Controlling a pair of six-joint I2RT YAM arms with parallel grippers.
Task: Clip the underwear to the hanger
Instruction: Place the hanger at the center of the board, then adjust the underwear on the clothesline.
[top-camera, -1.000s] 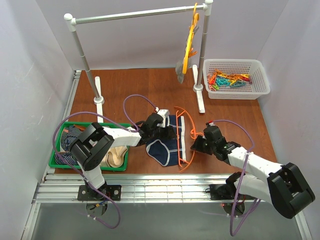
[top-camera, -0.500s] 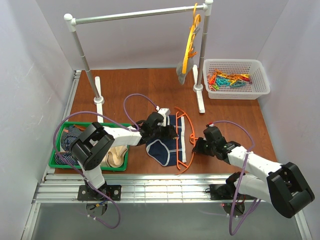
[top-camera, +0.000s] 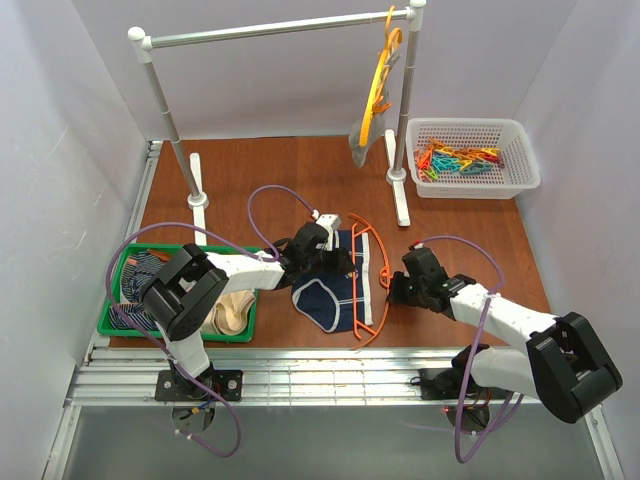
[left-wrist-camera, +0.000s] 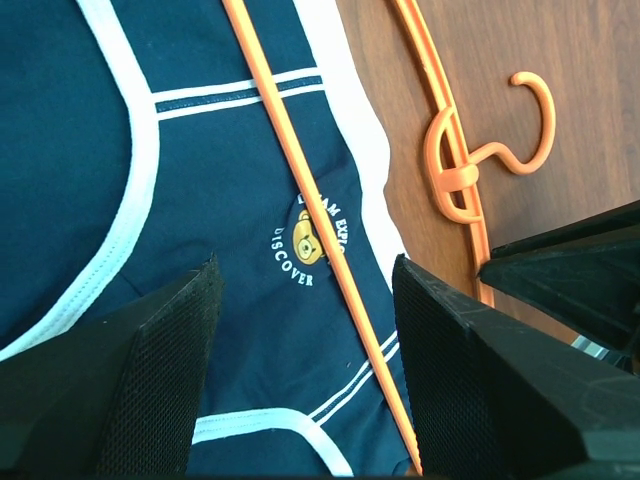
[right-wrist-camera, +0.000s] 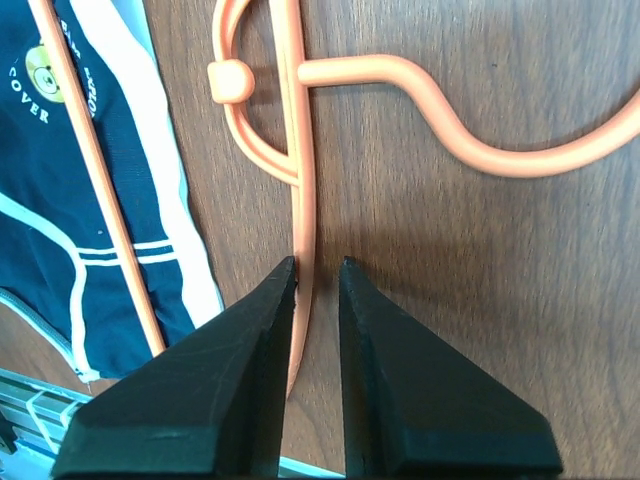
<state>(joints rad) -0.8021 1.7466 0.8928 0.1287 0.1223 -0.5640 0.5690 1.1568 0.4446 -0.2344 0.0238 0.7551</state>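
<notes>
Since the earlier frame, the right gripper (right-wrist-camera: 318, 262) has shifted slightly left, toward the hook end of the hanger (right-wrist-camera: 360, 70).

1. Right gripper, lower centre-right of the top view: jaws stand narrowly parted astride the hanger's thin arm. A gap shows beside the rod, so it is not pinched.
2. Left gripper (left-wrist-camera: 305, 270), centre of the frame: jaws spread wide, released, above the underwear (top-camera: 325, 295).
3. Underwear: lies flat on the surface (top-camera: 260, 170) at centre frame, between the two grippers. The hanger lies on it, one straight rod crossing the fabric, the hook off the cloth to the right.
4. Green tray (top-camera: 140, 248), lower left: holds beige underwear (top-camera: 232, 315).
5. White basket (top-camera: 470, 187), upper right: holds coloured clips (top-camera: 455, 160).
6. Rail (top-camera: 270, 29), top of frame: carries a yellow-orange hanger (top-camera: 378, 85) with grey underwear (top-camera: 358, 140).
</notes>
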